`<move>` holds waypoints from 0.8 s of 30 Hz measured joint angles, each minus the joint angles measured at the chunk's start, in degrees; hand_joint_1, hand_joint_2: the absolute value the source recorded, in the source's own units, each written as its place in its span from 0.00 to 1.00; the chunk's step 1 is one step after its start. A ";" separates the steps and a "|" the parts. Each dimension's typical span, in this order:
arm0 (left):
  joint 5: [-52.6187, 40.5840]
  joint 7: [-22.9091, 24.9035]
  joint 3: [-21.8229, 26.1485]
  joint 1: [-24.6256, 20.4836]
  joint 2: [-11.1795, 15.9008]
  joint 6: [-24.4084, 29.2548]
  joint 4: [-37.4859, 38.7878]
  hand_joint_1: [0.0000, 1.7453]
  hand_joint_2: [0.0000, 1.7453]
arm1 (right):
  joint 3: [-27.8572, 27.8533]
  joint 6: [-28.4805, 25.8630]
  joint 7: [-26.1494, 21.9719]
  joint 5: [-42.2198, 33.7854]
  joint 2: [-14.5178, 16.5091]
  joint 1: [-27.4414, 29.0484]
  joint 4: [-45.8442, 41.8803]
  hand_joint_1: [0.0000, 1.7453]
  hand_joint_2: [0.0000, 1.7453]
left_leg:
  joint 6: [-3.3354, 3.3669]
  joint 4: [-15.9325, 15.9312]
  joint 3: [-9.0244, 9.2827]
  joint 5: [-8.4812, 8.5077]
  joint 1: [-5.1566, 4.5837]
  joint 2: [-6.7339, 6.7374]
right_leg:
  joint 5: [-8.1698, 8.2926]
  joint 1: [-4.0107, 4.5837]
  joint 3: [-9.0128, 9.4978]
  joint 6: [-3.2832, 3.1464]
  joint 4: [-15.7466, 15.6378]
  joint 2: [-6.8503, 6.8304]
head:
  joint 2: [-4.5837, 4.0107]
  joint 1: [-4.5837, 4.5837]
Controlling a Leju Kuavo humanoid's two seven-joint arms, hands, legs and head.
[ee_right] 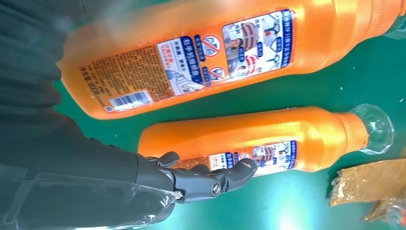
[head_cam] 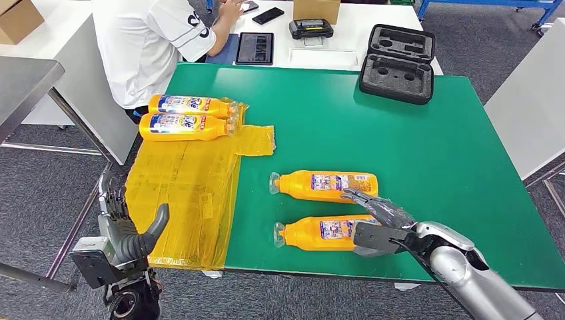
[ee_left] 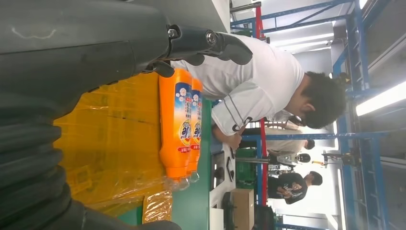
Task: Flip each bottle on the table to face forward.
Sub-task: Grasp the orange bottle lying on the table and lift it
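Your right hand (head_cam: 377,212), fingers apart, holding nothing, is reaching over near bottle (head_cam: 320,233) lying back-label-up on worktop (head_cam: 413,147), beside far bottle (head_cam: 326,185). Next: grip, roll over. Left hand (head_cam: 130,233) is held raised, open, holding nothing.

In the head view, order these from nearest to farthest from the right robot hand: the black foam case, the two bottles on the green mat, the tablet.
1. Front bottle, at the right robot hand.
2. Second bottle, just behind.
3. Black foam case, far right.
4. Tablet, far side, on the white table.
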 joint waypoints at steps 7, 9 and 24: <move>0.09 0.40 0.00 -0.10 0.00 -0.25 0.02 0.00 1.00 | -2.53 -0.25 0.96 0.09 -0.61 2.85 -0.33 0.00 1.00 | 0.00 0.00 0.00 0.00 0.00 0.00 | 0.00 0.00 0.00 0.00 0.00 0.00 | 0.00 -0.01; 0.10 0.42 0.00 -0.10 0.00 -0.27 0.02 0.00 1.00 | -3.25 -0.32 1.10 0.08 -0.89 3.36 -0.33 0.00 1.00 | 0.00 0.00 0.00 0.00 0.00 0.01 | 0.00 0.00 0.00 0.00 0.00 0.00 | 0.00 0.00; 0.19 0.44 0.00 -0.10 0.00 -0.31 0.02 0.00 1.00 | -4.84 -0.32 1.27 -0.01 -1.19 4.41 -0.33 0.00 1.00 | 0.00 0.00 0.01 0.00 0.00 0.01 | 0.00 0.00 0.00 0.00 0.01 0.00 | 0.00 -0.01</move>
